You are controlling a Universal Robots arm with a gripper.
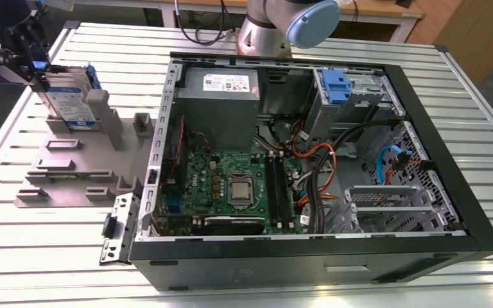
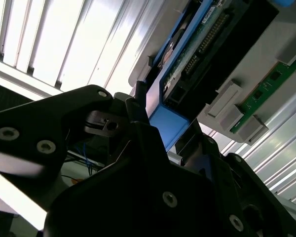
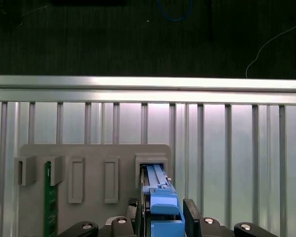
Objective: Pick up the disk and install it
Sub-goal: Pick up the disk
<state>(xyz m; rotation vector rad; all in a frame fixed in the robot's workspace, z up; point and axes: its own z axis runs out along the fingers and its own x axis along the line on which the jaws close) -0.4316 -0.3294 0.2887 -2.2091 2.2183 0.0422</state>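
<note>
disk: the disk is a flat silver drive with a white-and-blue label on its broad face and blue plastic rails along its sides
disk pose: stands upright on a narrow edge, lower end in a slot of the grey holder
disk underside: in the second wrist view the disk shows a dark circuit-board face with a row of contacts, and a blue rail runs along the edge
disk place: exterior view, about 10 o'clock from the computer case, outside it, at the far end of the holder
gripper: the gripper is at the disk's upper end, at about 11 o'clock of the disk in the exterior view
pincer: one dark finger on each flat side of the blue rail, looks clamped on the disk; contact on one side is hard to confirm
holder: several other slots; a green memory stick stands in one, well apart from the disk
case: lies open on the slatted metal table, with the motherboard and cables exposed
drive bay: a tall blue clip at about 1 o'clock inside the case
power supply: a grey metal box with a white sticker, at about 11 o'clock inside the case
arm: the arm base is at 12 o'clock, behind the case
</note>
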